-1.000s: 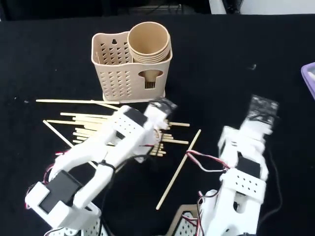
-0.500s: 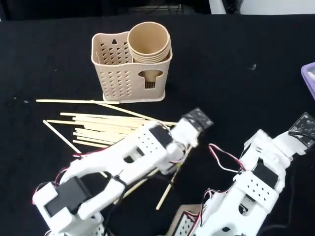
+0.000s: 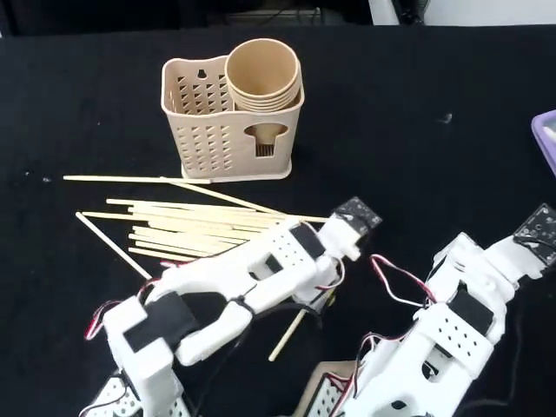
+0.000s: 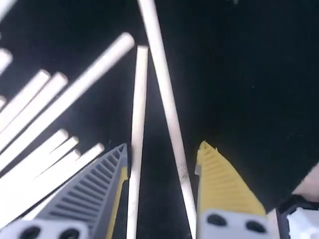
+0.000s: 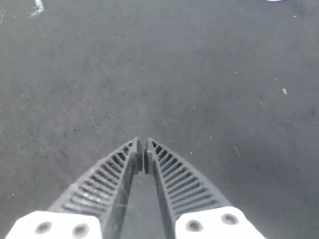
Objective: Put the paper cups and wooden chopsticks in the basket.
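Found the left arm (image 3: pixel 261 269) laid low across the worktop (image 3: pixel 417 130), rooted at 7 o'clock in the high view and angled toward 2 o'clock, wrist ending just past the chopstick pile (image 3: pixel 182 226). Found the left gripper (image 4: pixel 163 147) parted, jaws well apart, pointed down at the black surface and holding nothing. Noted two wooden chopsticks (image 4: pixel 167 99) running lengthwise through the gap between the jaws, slightly splayed, with further sticks fanned out beside the grey jaw. Could not tell whether either jaw touched a stick.

Found the right arm (image 3: pixel 452 326) rooted at 5 o'clock and angled toward 1 o'clock, well apart from the sticks. Saw the right gripper (image 5: pixel 141 149) closed, jaws pressed together on nothing, over bare worktop.

Saw the basket (image 3: pixel 208 139) upright at 12 o'clock, beige, perforated, split into two compartments. Saw the paper cups (image 3: pixel 262 69) nested in one stack in its 3 o'clock compartment, rims above the basket wall. Saw the chopstick pile flat on the worktop at 6 o'clock from the basket, pale, mostly parallel, a few askew. Saw one lone chopstick (image 3: pixel 285 337) poking out from under the left arm toward 7 o'clock.
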Motion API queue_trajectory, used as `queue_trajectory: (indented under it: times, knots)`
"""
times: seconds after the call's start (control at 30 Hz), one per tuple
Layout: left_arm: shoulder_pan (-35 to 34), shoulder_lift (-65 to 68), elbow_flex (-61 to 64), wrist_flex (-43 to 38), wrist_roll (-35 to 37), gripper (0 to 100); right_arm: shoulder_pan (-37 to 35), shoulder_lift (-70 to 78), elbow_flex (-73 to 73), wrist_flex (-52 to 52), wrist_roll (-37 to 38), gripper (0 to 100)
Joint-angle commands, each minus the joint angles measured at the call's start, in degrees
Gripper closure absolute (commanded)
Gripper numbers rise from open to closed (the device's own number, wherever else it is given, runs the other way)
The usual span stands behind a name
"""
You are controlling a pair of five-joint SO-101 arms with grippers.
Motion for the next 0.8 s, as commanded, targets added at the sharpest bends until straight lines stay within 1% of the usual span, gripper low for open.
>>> queue_trajectory:
  times: [0.0,0.23,0.3,0.4,0.43,0.5,0.7,0.77]
  knots:
    - [0.48,5.36,-5.76,-0.62,0.62,78,0.62,-1.54,-4.53,0.26,0.00,97.4]
    - [1.01,5.89,-6.29,-0.62,0.00,78,0.53,-1.54,-4.18,0.18,0.00,97.4]
    - [0.84,4.84,-6.29,0.62,-2.20,83,0.53,-1.54,-4.18,0.18,0.00,97.4]
    - [0.48,2.90,-7.16,4.31,-5.45,96,0.53,-1.54,-4.18,0.18,0.00,97.4]
    - [0.40,2.37,-7.43,5.80,-5.89,98,0.53,-1.54,-4.18,0.18,0.00,97.4]
    - [-0.40,1.49,-7.52,8.70,-5.98,96,0.53,-1.54,-4.18,0.18,0.00,97.4]
    - [-5.05,-3.34,-7.43,14.59,-6.51,97,0.53,-1.54,-4.18,0.18,0.00,97.4]
    - [-7.08,-5.98,-7.34,16.62,-8.62,97,0.00,-1.54,-4.18,0.18,0.00,97.4]
